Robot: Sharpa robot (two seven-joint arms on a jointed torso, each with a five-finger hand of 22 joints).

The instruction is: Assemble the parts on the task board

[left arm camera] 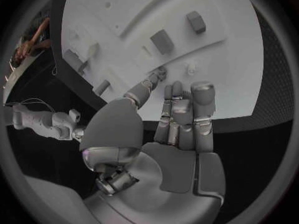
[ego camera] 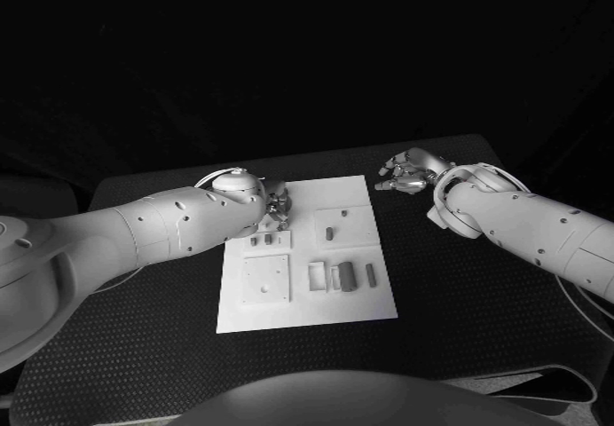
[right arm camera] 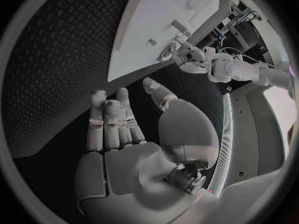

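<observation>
Several small grey parts (ego camera: 345,271) sit loose on the task board (ego camera: 323,306), mid-bench. They look stiff, light and easy to flick away, so I'd pinch each by its long sides. My left hand (ego camera: 271,206) hovers over the board's far left corner, fingers (left arm camera: 203,100) curled, side by side, holding nothing. My right hand (ego camera: 410,171) hangs off the far right corner, empty, loosely curled. Plenty of bare bench either side.

White rounded arms, thin looping wrist cables, jointed silver hands.
</observation>
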